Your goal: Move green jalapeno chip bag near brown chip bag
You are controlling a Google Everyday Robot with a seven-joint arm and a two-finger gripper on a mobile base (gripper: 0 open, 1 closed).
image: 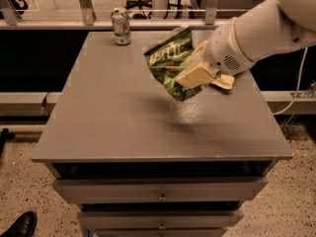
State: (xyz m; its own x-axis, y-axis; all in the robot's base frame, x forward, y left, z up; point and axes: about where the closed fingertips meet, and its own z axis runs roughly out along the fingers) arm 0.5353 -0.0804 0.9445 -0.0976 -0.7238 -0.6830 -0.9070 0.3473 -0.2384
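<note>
The green jalapeno chip bag (168, 63) is crinkled and held in the air above the grey table (108, 112), right of the middle. My gripper (193, 73) is shut on the bag's right side, its cream fingers (195, 77) clamped across it. The white arm reaches in from the upper right. Only a tan-yellow corner of the brown chip bag (224, 81) shows on the table, just right of the gripper; the arm hides most of it.
A silver and green soda can (121, 26) stands upright at the table's far left edge. Drawers (160, 191) sit below the tabletop. A black shoe (19, 224) shows on the floor at lower left. A railing runs behind the table.
</note>
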